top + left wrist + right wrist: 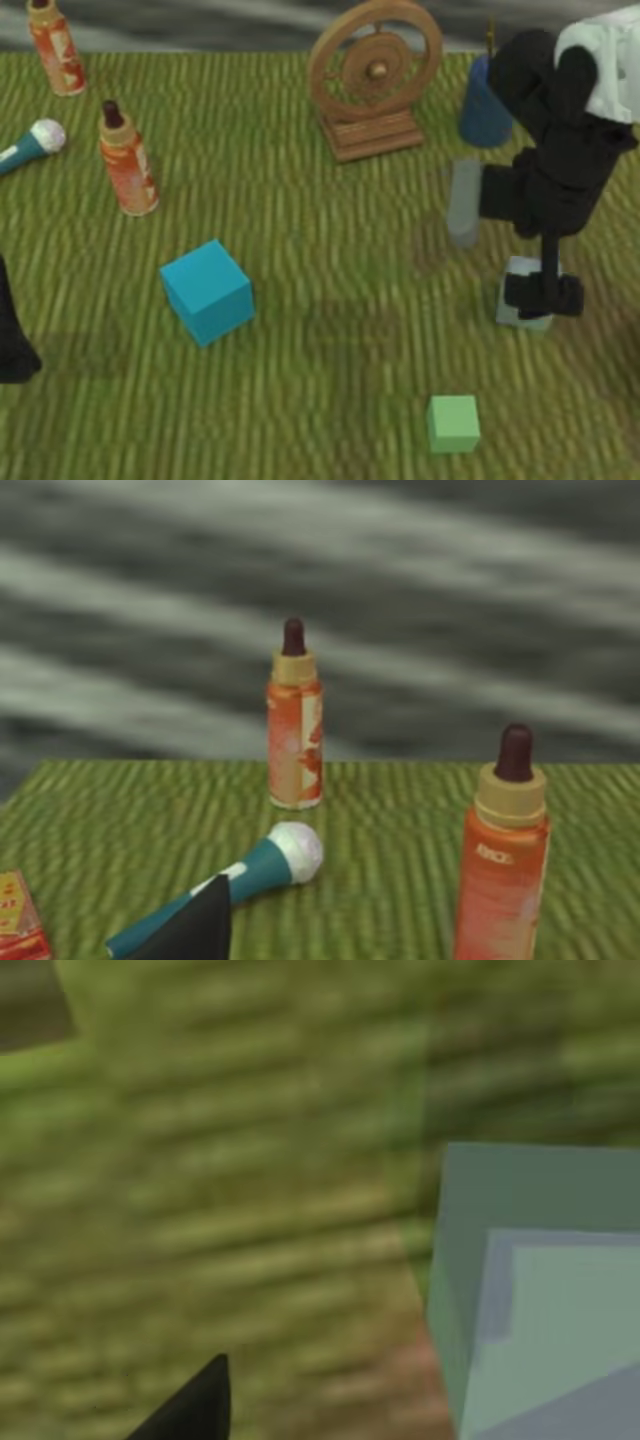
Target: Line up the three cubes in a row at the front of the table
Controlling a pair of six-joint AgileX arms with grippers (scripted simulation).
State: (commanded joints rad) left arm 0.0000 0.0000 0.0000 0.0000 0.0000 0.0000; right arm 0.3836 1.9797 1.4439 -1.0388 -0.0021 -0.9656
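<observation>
Right gripper (542, 295) is seen low over the pale grey-blue cube (522, 305), at the right side of the table (330, 340), mid-depth. Whether the jaws are closed on the cube or only straddling it cannot be told; in the right wrist view the cube (540, 1300) fills one side and a single dark fingertip (195, 1405) is visible apart from it.

Large cyan-blue cube (207, 290) is noted left of centre, standing skewed to the table edge. Small light green cube (453, 423) is already near the front, right of centre.

Left arm (15, 330) is parked at the left edge.

Risks, as judged:
- An off-centre grip would let the grey-blue cube twist or slip when lifted.
- The green cube could be knocked if the carried cube is brought forward too low, since it lies just in front.
- The blue cup (484, 105) behind the arm could be clipped on a wide swing.
</observation>
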